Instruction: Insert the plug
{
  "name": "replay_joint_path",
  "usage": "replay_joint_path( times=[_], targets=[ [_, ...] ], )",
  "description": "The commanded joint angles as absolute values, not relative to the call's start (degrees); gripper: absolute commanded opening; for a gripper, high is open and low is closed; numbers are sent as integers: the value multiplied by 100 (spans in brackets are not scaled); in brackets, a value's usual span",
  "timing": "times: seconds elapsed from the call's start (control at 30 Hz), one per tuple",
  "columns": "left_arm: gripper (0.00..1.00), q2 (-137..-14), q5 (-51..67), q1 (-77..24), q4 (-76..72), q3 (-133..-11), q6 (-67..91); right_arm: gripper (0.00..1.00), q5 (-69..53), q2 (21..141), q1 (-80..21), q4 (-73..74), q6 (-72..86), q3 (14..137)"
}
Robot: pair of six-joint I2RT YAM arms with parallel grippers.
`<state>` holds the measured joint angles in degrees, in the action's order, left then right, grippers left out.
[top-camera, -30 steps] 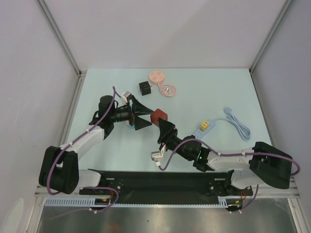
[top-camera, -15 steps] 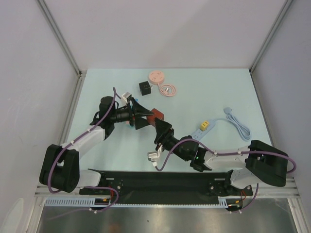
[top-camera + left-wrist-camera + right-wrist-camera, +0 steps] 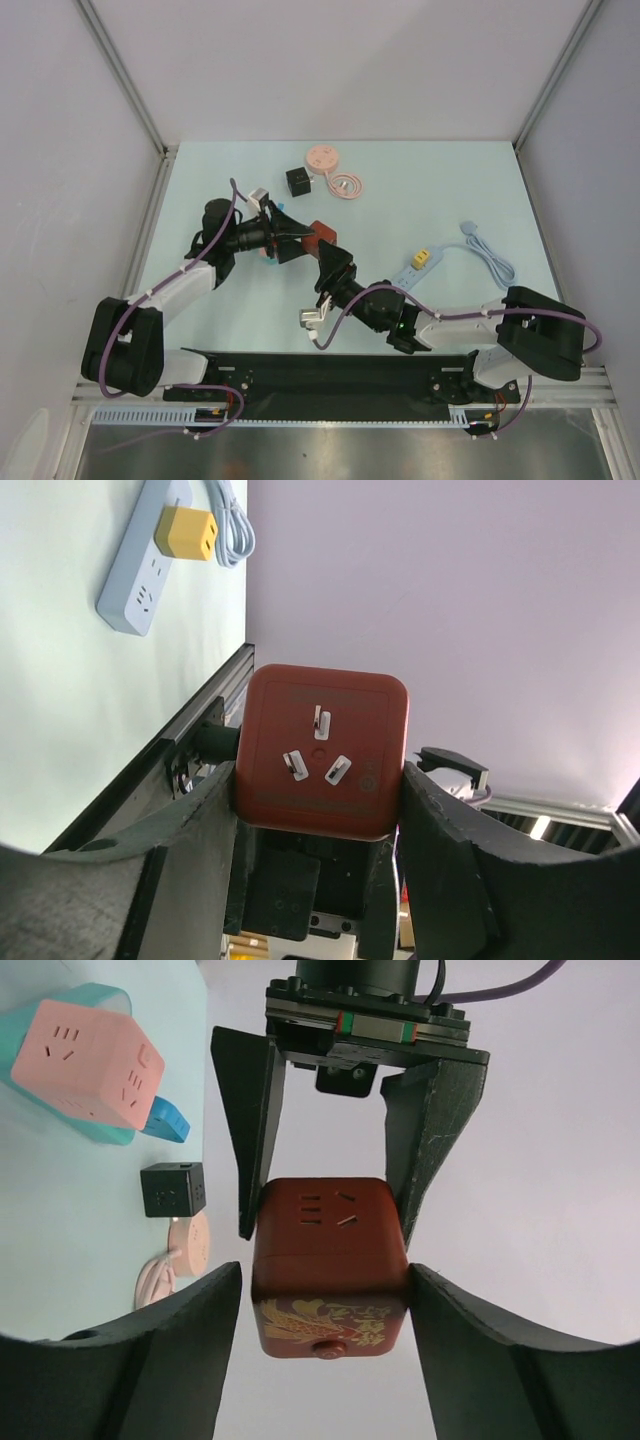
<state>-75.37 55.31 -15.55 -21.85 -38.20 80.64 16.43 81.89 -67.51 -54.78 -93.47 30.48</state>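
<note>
The left end effector (image 3: 320, 780) clamps, and the right end effector (image 3: 325, 1280) releases, one red three-prong cube adapter (image 3: 320, 750) above the table (image 3: 450, 190).

We look down on a pale mint-green worktop (image 3: 430, 190), boxed in by plain pale grey wall panels (image 3: 340, 60) at the back and both sides. Slim aluminium frame posts (image 3: 125, 75) rise from the two far corners. Along the near edge lie a black mounting rail (image 3: 330, 368), a white slotted cable duct (image 3: 330, 417) and a dull grey metal strip (image 3: 330, 455). The light is soft and even.
</note>
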Motion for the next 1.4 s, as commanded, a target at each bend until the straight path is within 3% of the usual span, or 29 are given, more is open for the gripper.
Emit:
replay_joint_path(
  times=[0.0,0.03,0.07,0.1,0.33,0.57,0.73,0.87,1.07,1.37],
  targets=[
    [0,-7462,5818,-1556,-2760,-4007,8121,73,1819,8244,-6803,-6003,-8992,3217],
    [0,-7479,5888,-1556,-2751,-4060,8034,81,1854,8235,-6803,-6012,-8904,3199],
    [0,-7497,5906,-1556,-2707,-4104,7981,98,1898,8235,-6803,-6012,-8886,3164],
    [0,-7497,5932,-1556,-2664,-4200,7937,100,1951,8183,-6803,-6012,-8816,3129],
    [0,-7479,6038,-1556,-2584,-4649,7613,100,2276,7700,-6829,-5977,-7868,2664],
    [0,-7287,5872,-1503,-1793,-5379,6126,93,3180,6778,-7215,-5688,-5479,2645],
    [0,-7207,5932,-1494,-2873,-5300,6469,97,4060,6390,-7199,-2394,-2685,4136],
    [0,-6988,5950,-1494,-3225,-5186,6110,98,2618,5653,-6901,-1750,-910,4350],
    [0,-6269,5766,-1547,-4058,-4852,6143,93,-145,4580,-5081,-2361,2245,4263],
    [0,-5783,5028,-1916,-5524,-4606,7065,99,-1449,5289,-4737,-4182,3603,4544]
  ],
)
